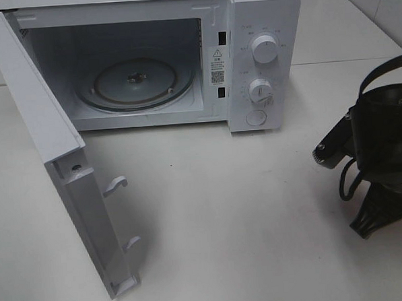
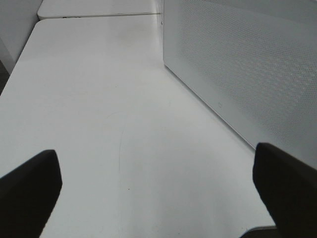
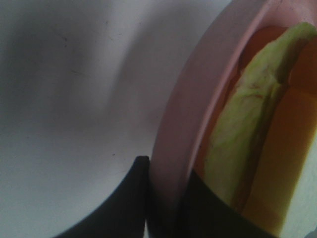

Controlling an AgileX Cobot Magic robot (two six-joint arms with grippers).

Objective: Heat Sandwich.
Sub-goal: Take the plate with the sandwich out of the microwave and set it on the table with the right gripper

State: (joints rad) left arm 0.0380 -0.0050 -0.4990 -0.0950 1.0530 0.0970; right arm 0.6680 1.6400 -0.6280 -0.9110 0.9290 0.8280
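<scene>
Microwave (image 1: pixel 182 57): door (image 1: pixel 60 171) swung wide, glass turntable (image 1: pixel 135 83) bare.
Sandwich (image 3: pixel 247 144): on the pink plate (image 3: pixel 183 124), outside the oven.
Right gripper (image 3: pixel 166 198): clamped on the plate's rim.
Left gripper (image 2: pixel 158 183): jaws apart, holding nothing.
Remaining: set plate down on the table, let go.

Microwave (image 1: pixel 260 60) glossy white; turntable (image 1: pixel 137 83) clear glass; table (image 1: pixel 245 222) smooth matt.
</scene>
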